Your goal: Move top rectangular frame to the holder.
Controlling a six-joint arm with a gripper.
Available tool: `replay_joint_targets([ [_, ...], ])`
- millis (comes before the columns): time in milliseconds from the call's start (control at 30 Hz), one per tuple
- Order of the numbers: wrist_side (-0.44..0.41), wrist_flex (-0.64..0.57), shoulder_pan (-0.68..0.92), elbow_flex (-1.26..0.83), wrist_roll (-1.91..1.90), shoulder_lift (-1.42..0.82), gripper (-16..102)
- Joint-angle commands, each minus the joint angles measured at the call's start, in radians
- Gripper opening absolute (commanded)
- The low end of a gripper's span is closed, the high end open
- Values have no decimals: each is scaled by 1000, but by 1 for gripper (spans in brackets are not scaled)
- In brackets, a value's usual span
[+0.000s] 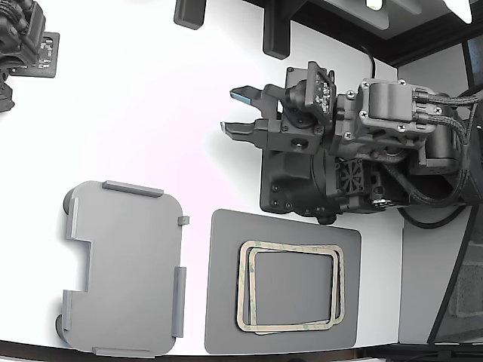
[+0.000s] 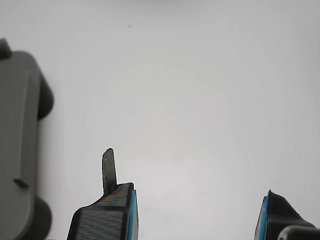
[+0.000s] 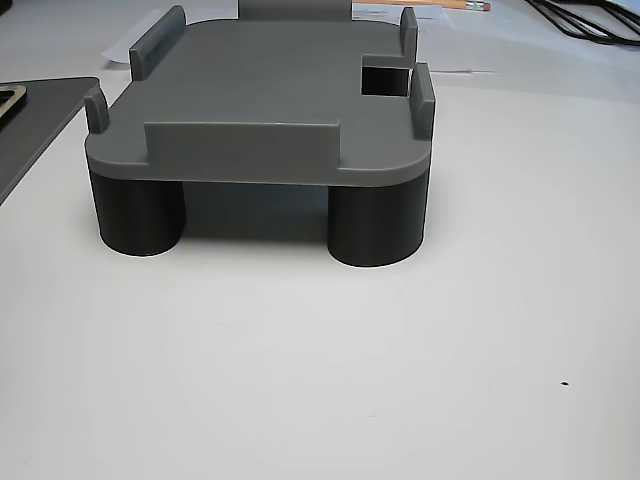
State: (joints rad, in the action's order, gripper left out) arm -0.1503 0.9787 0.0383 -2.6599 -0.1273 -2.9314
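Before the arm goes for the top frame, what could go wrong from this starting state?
1. The top rectangular frame lies stacked on a smaller frame on the dark mat; a grasp might lift or drag both.
2. The frame is thin and flat, so the open hand may struggle to get under an edge.
3. The holder has raised edge tabs; a slightly skewed placement could leave the frame perched on one.

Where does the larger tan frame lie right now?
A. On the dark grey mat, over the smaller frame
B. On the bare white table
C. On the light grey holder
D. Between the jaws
A: in the exterior view the larger frame lies on the dark mat over the smaller frame; the holder is bare and the gripper is open with nothing in it.
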Motion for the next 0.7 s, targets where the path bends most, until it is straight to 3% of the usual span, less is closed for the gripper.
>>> replay_joint_targets([
  [0,5,-6,-17,23,5,-23,100],
  [667,-3,2,-17,25,0,-23,100],
])
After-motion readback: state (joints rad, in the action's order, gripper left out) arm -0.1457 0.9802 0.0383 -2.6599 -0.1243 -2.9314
